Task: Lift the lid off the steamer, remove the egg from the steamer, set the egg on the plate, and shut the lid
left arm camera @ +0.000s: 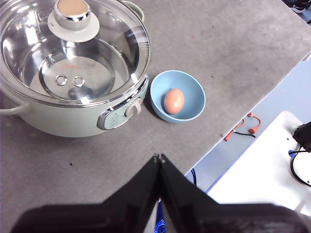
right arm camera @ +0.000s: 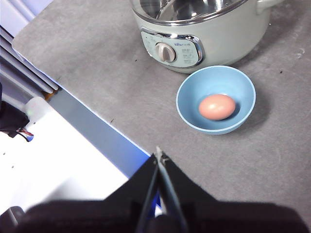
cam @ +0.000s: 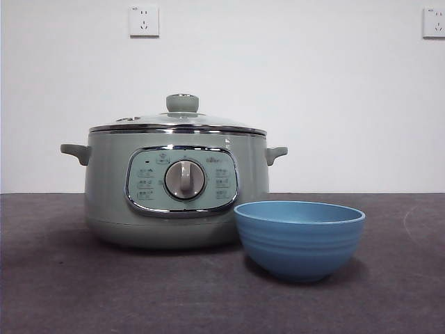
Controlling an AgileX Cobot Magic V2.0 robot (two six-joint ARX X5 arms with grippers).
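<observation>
The pale green steamer [cam: 174, 188] stands on the grey table with its glass lid [cam: 177, 122] on it, knob [left arm camera: 72, 10] upright. The steamer also shows in the left wrist view [left arm camera: 73, 119] and the right wrist view [right arm camera: 228, 36]. The blue plate, a bowl [cam: 299, 236], sits right in front of the steamer, to its right. A brown egg [left arm camera: 174, 101] lies in it, also seen in the right wrist view [right arm camera: 216, 107]. My left gripper [left arm camera: 159, 157] is shut and empty, high above the table's near edge. My right gripper [right arm camera: 159, 154] is shut and empty, likewise high and back from the bowl.
Through the lid the steamer's metal pan [left arm camera: 73, 73] looks empty. The grey table edge [right arm camera: 97, 121] drops to a white surface [left arm camera: 262, 174] with cables [left arm camera: 245, 127]. Two wall sockets [cam: 144, 21] hang on the white wall behind.
</observation>
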